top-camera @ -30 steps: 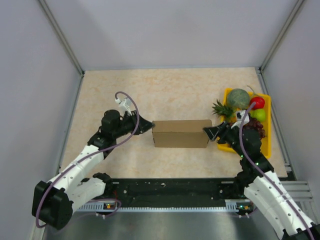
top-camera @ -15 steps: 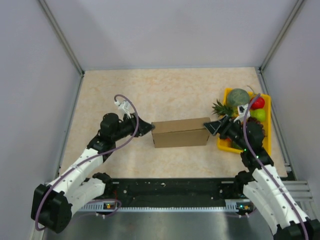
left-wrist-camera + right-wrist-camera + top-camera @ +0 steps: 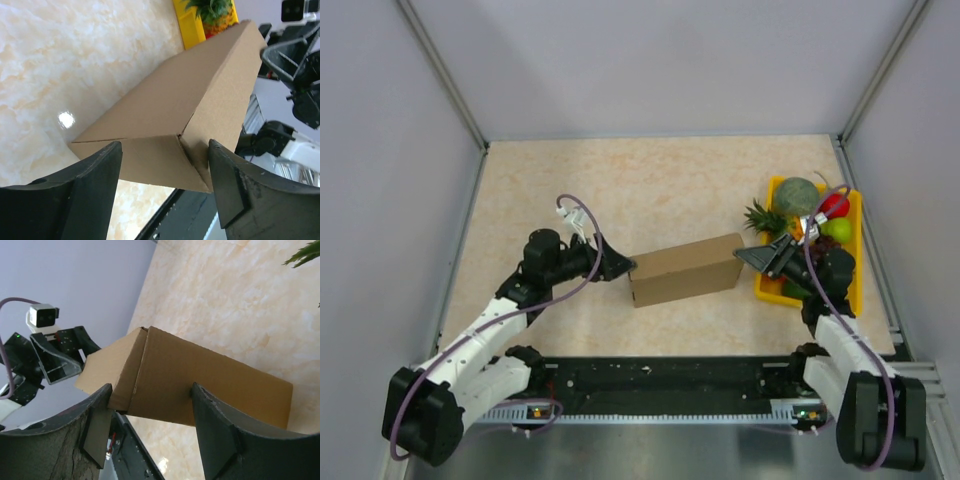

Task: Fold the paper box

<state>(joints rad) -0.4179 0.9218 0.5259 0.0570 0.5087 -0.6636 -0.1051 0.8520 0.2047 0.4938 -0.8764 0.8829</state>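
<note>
The paper box (image 3: pixel 685 268) is a closed brown carton lying skewed in the middle of the table, its right end farther back. My left gripper (image 3: pixel 623 267) is at its left end. In the left wrist view the box (image 3: pixel 190 100) has its end flap between my wide-open fingers (image 3: pixel 95 190), and the gripper (image 3: pixel 165 145) straddles that end. My right gripper (image 3: pixel 748 257) is at the right end. In the right wrist view the gripper (image 3: pixel 151 387) is open, with both fingertips at the lower edge of the box (image 3: pixel 200 385). I cannot tell whether the fingers press on it.
A yellow fruit tray (image 3: pixel 857 245) stands just right of the box with a melon (image 3: pixel 798 195), pineapple (image 3: pixel 765 218), apples and grapes; it also shows in the left wrist view (image 3: pixel 187 25). A black rail (image 3: pixel 660 375) runs along the near edge. White walls enclose the table.
The box has turned counterclockwise, its right end now farther back. The right arm has changed its pose, its gripper still at the box's right end. The left gripper has shifted slightly right and nearer.
</note>
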